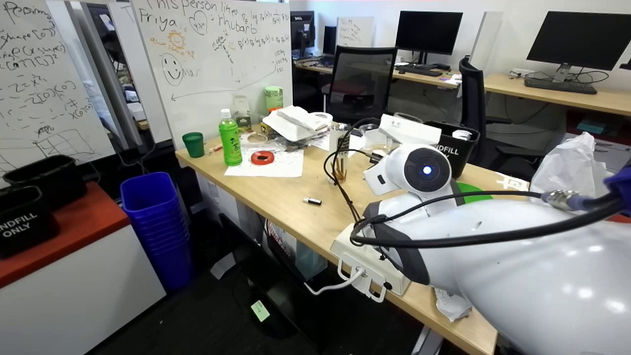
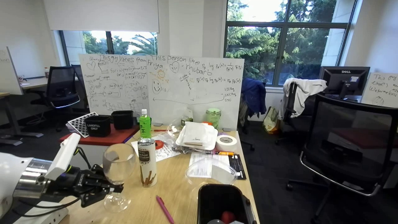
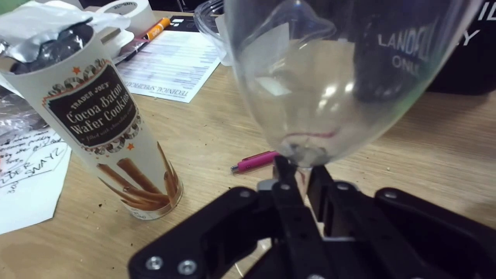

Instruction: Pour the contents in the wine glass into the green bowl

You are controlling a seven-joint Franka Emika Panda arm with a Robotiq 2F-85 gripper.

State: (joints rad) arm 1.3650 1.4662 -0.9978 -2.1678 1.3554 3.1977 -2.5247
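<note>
Wine glass (image 3: pixel 333 93) cropped in wrist view; green bowl (image 1: pixel 467 188) largely behind arm (image 1: pixel 522 281).

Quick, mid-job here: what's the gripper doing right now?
Gripper: closed, holding the wine glass by its stem.

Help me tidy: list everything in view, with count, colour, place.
Table: 1, wooden, centre
Wine glass: 1, clear, gripped by stem
Green bowl: 1, green, table, partly hidden
Cookie canister: 1, white, table
Green bottle: 1, green, table
Green cup: 1, dark green, table corner
Pen: 1, pink, table
Tape roll: 1, white, table
Other clutter: uncounted, mixed, table
Small bins: 3, black, two on cabinet, one on table
Bin stack: 1, blue, beside table
Whiteboards: several, white, background
Chairs: several, black, background
Monitors: several, black, background
Arm: 1, white, over table
Claw: 1, black, shut on that stem
</note>
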